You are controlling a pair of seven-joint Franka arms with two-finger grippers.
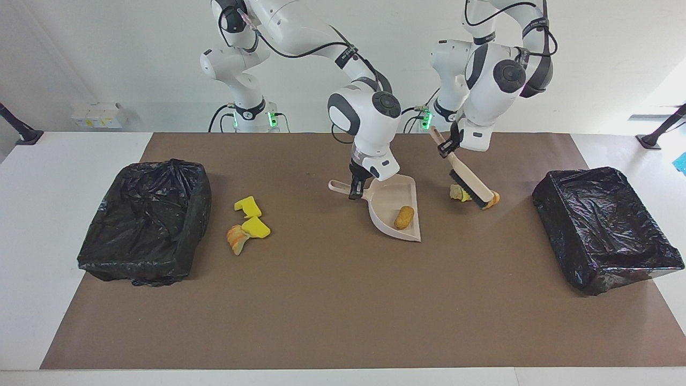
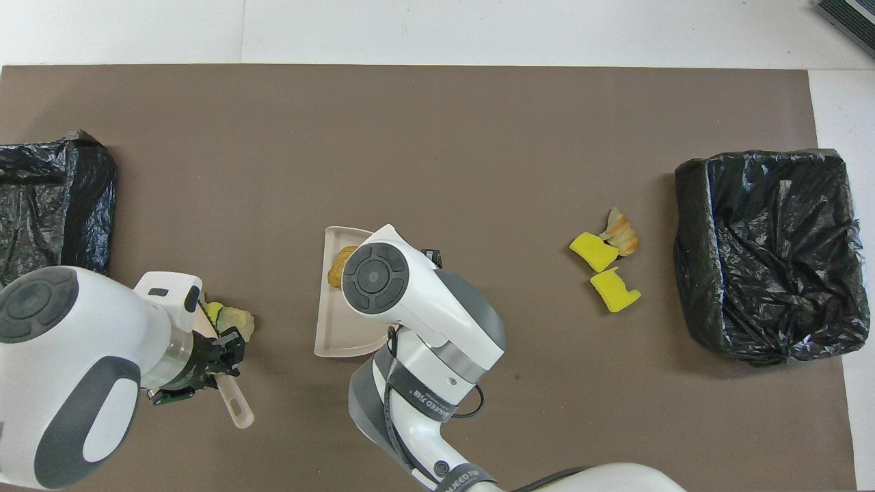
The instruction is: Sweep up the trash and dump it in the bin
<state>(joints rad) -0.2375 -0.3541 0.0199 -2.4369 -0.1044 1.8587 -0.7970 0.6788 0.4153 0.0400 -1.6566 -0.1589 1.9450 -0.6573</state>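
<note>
White wall (image 1: 107,53), white table (image 1: 48,177), brown mat (image 1: 332,300), even bright light

Two bins (image 1: 144,220), one dustpan (image 1: 394,206), one brush (image 1: 470,182), two yellow sponges (image 1: 247,206).

On the brown table (image 2: 437,137), a beige dustpan (image 2: 335,328) lies near the middle with a tan bread-like lump (image 2: 336,263) in it, both partly covered by the right arm (image 2: 410,307). The left gripper (image 2: 205,359), jaws clamped on a beige brush handle (image 2: 236,406), is over a yellow-green scrap (image 2: 232,318). Two yellow sponge chunks (image 2: 601,270) and an orange-tan lump (image 2: 622,232) lie just beside one black-lined bin (image 2: 765,253); another bin (image 2: 48,198) sits at the left arm's end
</note>
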